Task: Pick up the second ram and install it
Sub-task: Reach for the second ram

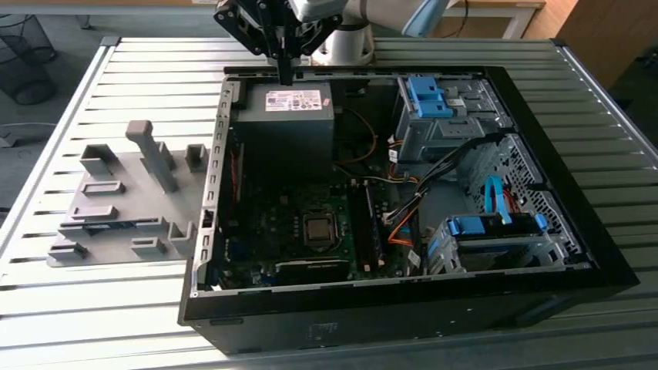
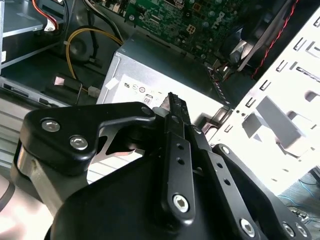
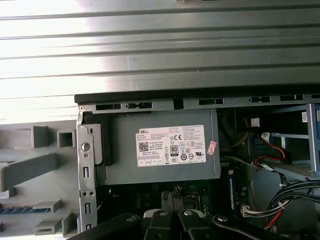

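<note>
1. On the exterior view's left, a grey holder [image 1: 134, 196] stands on the slatted metal table [image 1: 103, 308], just beside the open computer case [image 1: 606, 262].
2. The second ram [image 1: 101, 226] lies low in this holder, at the side nearer to the camera. It shows as a thin blue-green strip, and the first wrist view has it too [image 3: 20, 210].
3. The gripper [image 1: 285, 71] hangs over the back edge of the case, above the power supply [image 1: 293, 116] and well apart from the ram. Its fingers are pressed together with nothing between them.
4. Further right inside the case are the motherboard [image 1: 298, 208] and the blue drive cages [image 1: 427, 96].
</note>
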